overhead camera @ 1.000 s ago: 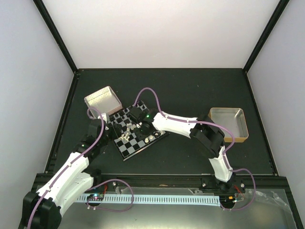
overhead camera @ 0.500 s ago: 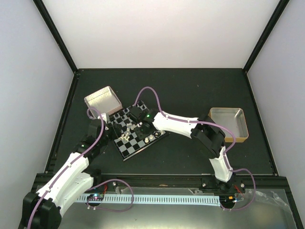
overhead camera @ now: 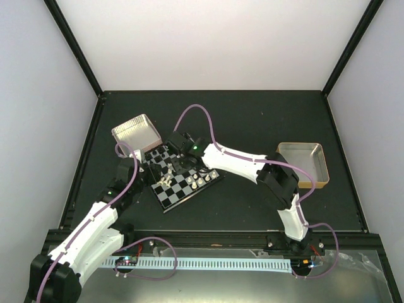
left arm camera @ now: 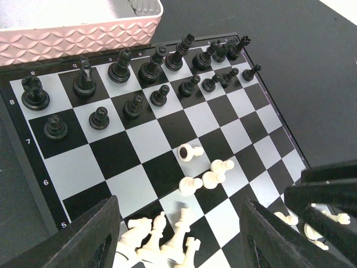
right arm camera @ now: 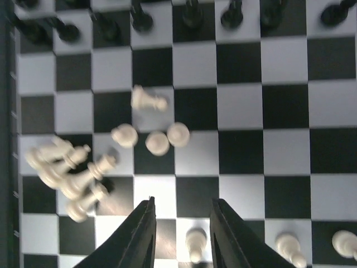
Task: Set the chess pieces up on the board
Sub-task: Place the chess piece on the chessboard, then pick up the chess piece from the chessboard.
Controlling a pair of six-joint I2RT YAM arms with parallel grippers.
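Top external: board (overhead camera: 180,192) set at an angle; right gripper (overhead camera: 182,163) held over its centre. Left wrist: left gripper (left arm camera: 179,215) spread wide, nothing held; toppled chess pieces (left arm camera: 167,237) heaped between jaws. Right wrist: jaws parted, empty; heap offset toward view's left, axes slanted.

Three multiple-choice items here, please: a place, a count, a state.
1. Black pieces stand: A) two rows at the board edge by the pink tray; B) heaped mid-board; C) off the board.
2. Trays in view: A) one; B) two; C) three.
3. Right gripper: A) shut on a pawn; B) shut, empty; C) open, empty.
A: both rows show from the left wrist. B: one by the board, one far right. C: fingers apart, nothing between.
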